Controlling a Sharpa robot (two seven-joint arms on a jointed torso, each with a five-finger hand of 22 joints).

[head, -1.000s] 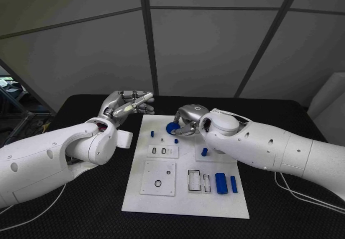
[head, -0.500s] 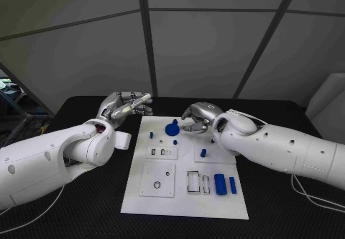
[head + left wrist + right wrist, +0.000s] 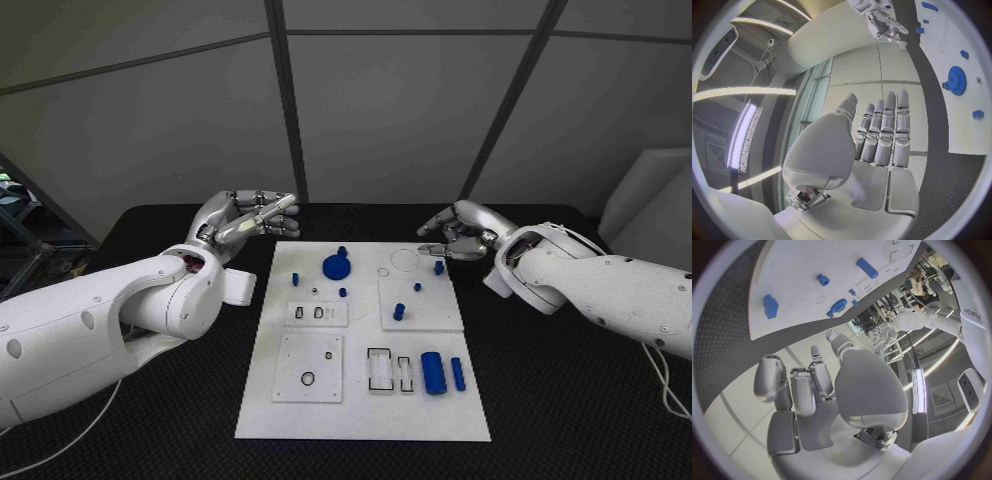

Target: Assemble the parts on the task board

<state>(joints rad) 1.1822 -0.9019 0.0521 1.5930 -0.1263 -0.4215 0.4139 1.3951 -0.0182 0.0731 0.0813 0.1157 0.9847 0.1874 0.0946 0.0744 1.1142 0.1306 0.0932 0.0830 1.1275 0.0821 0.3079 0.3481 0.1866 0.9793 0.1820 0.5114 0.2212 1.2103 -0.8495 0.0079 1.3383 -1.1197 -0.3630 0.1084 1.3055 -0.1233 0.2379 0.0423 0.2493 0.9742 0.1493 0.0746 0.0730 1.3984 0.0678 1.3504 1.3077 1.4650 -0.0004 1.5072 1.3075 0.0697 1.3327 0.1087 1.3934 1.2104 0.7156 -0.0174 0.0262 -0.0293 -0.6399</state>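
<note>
I see the blue gear (image 3: 336, 265) flat on the board's (image 3: 361, 400) far end, between both empty, loosely spread robot hands, slightly nearer my left robot hand (image 3: 248, 217) than my right robot hand (image 3: 459, 232).

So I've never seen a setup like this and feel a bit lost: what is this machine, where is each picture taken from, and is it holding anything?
It is a robot with two white arms ending in silver hands. One picture looks down from its head; the two round ones come from cameras at its wrists. On the black table lies a white task board with small blue parts, among them a blue gear and a blue cylinder. The left hand and right hand hover beside the board's far corners, holding nothing.
</note>
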